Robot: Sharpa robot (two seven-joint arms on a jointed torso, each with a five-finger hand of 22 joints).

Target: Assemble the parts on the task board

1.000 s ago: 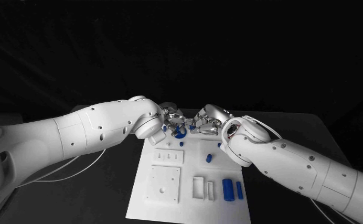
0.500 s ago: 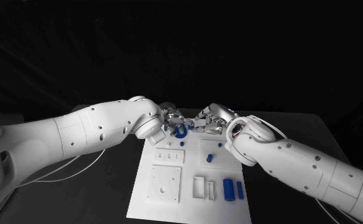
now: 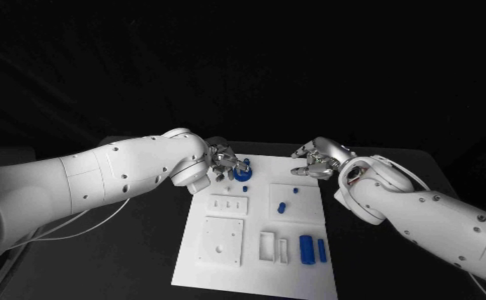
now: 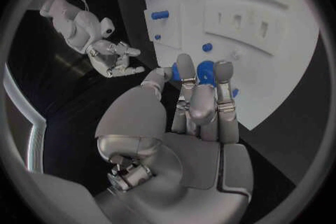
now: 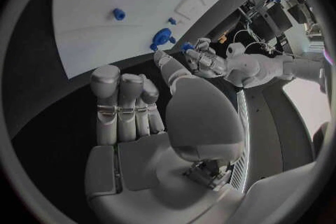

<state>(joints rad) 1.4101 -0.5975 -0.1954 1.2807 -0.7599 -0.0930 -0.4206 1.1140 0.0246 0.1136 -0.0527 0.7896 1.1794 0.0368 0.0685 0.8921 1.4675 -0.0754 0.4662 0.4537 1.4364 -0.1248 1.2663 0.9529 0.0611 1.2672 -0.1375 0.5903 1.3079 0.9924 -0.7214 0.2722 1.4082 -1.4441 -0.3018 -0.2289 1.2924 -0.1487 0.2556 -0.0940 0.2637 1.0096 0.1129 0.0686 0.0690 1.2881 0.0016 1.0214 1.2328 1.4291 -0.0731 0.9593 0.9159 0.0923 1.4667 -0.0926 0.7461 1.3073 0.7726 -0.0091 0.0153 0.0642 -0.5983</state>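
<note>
The white task board [image 3: 253, 272] lies in the middle of the black table. At its far left corner my left hand [image 3: 222, 160] grips a small blue part with its fingertips, beside a round blue part on the board. In the left wrist view the fingers [image 4: 192, 95] close round that blue part [image 4: 204, 71] just above the board [image 4: 287, 61]. My right hand [image 3: 318, 161] hovers off the board's far right corner, holding nothing, with its fingers [image 5: 122, 103] loosely extended. The right wrist view shows the round blue part [image 5: 162, 40] at the board's edge, next to my left hand [image 5: 203, 60].
Two upright blue cylinders [image 3: 305, 249] [image 3: 321, 251] stand at the board's near right. A small blue peg [image 3: 279, 209] sits in the board's middle. White raised blocks [image 3: 220, 242] [image 3: 227, 206] and a slotted block [image 3: 266, 249] occupy its near left. A white cable [image 3: 71, 223] trails at the left.
My right hand has let go and drawn back to the right, away from the blue part. The left hand stays on the part and has lowered slightly toward the board.
</note>
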